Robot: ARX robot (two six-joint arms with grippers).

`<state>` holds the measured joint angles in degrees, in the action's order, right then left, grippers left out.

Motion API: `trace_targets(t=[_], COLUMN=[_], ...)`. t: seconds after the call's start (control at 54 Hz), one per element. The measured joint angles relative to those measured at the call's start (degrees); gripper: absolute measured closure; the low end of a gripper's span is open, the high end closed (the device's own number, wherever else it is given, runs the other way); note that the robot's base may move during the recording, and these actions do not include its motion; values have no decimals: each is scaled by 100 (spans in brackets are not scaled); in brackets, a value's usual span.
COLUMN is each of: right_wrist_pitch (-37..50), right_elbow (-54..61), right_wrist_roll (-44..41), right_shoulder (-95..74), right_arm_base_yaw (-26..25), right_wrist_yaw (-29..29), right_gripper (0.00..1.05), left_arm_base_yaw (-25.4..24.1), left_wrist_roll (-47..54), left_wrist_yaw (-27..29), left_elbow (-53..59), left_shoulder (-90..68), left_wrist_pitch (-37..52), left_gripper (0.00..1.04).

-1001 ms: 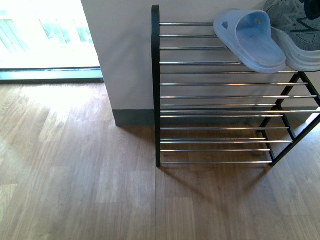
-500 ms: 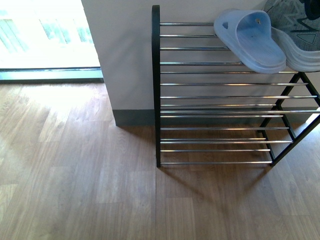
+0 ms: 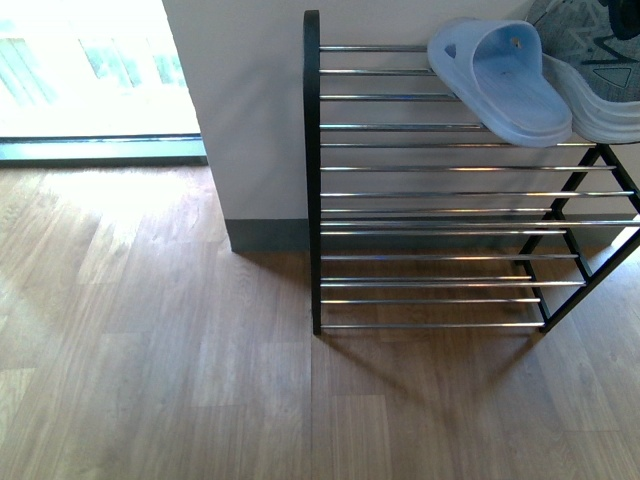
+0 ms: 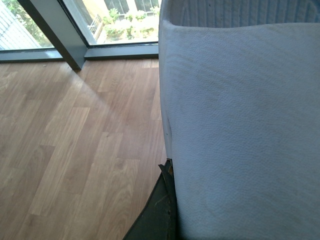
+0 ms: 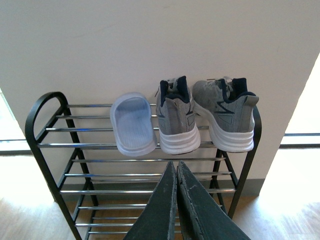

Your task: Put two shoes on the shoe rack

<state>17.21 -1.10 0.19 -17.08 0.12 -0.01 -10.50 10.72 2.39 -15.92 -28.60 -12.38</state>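
- Shoe rack [image 3: 440,190], front view: a black-framed rack with several tiers of chrome rods stands on the wooden floor [image 3: 150,350] against a white wall [image 3: 240,110]. On the right part of its top shelf lies one pale blue slide [image 3: 510,85], upright, and touching it on the right is a grey sneaker [image 3: 600,70], cut off by the frame edge. The lower tiers hold nothing visible. A bright window [image 3: 90,60] lies to the left of the wall. Neither arm appears in this view.
- Left wrist view: a pale blue, finely textured surface [image 4: 240,135] fills most of the frame, held very near the camera; whether it is the second slide cannot be told for certain. A dark edge of the left gripper [image 4: 160,210] shows beside it, but its jaws are hidden, so whether they grip cannot be told. Wooden floor and a window frame [image 4: 55,35] lie behind.
- Right wrist view: the right gripper [image 5: 177,200] has its two dark fingers pressed together, closed on nothing. Beyond it, the rack's top shelf carries, side by side, the blue slide, a grey sneaker touching it, and a second grey sneaker [image 5: 225,115] at the rack's end, heels toward the camera.
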Motion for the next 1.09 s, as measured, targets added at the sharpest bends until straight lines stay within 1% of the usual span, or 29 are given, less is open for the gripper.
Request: trace_targets(t=[0.537, 0.593, 0.63, 0.908, 0.945, 1.093], right_wrist_pitch=[-730, -1464, -1646, -1700, -1700, -1700], right_elbow=[0, -2, -2, -2, -2, -2], right_wrist_roll=[0, 0, 0, 0, -2, -2], right_shoulder=[726, 1263, 1508, 1672, 1672, 1674], right_arm_base_yaw=[0, -2, -2, -2, -2, -2], right_wrist_yaw=[0, -9, 11, 13, 13, 13], right_gripper=[103, 103, 103, 103, 101, 80], left_arm_base_yaw=[0, 0, 0, 0, 0, 0], left_wrist_roll=[0, 0, 0, 0, 0, 0], left_wrist_yaw=[0, 0, 0, 0, 0, 0], left_elbow=[0, 0, 0, 0, 0, 0], left_shoulder=[0, 0, 0, 0, 0, 0], left_wrist_pitch=[0, 0, 0, 0, 0, 0], left_gripper=[103, 103, 103, 103, 103, 103])
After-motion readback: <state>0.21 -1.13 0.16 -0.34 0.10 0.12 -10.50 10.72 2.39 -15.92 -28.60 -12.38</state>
